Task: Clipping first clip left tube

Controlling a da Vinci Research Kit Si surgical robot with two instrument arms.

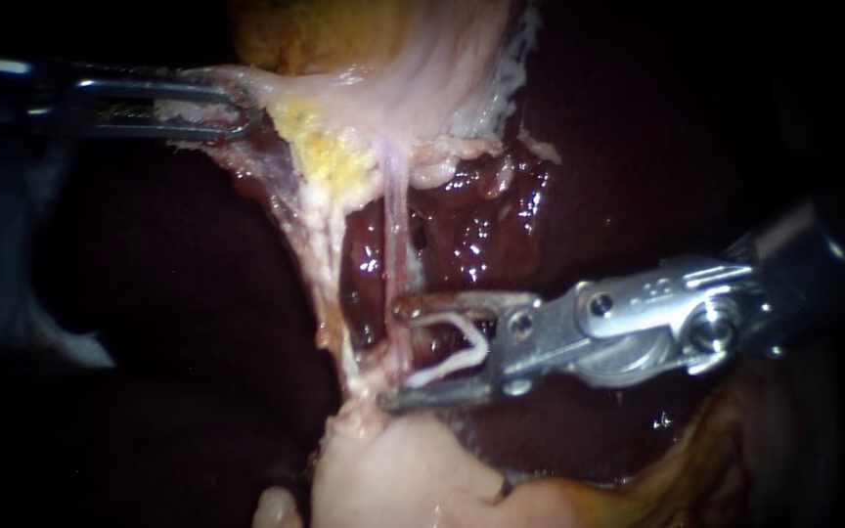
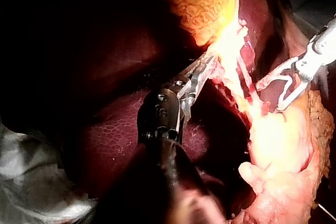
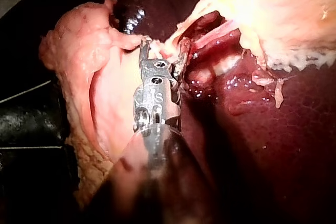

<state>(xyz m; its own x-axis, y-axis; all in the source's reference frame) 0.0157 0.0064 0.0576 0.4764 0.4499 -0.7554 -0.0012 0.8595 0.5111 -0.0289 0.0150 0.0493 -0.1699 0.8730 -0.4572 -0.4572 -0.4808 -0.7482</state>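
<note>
Left tube [image 1: 328, 284], a whitish, fat-coated cord stretched taut, judged soft, slick and easily torn; best taken mid-span, squarely across. Right instrument [image 1: 398, 352] holds an open white V-shaped clip [image 1: 481, 344] between wide-set jaws, tips just beside the tube. Left instrument [image 1: 237, 108] is clamped on pale membranous tissue [image 1: 266, 88] above.

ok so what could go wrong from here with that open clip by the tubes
1. The open clip in the right instrument sits where the thin tube and a thicker strand run close together; it might catch the wrong one, or only part.
2. The left instrument holds the pale tissue stretched; more pull could tear the thin tube.
3. The liver lies right behind the clip, so the tip might nick it.
</note>
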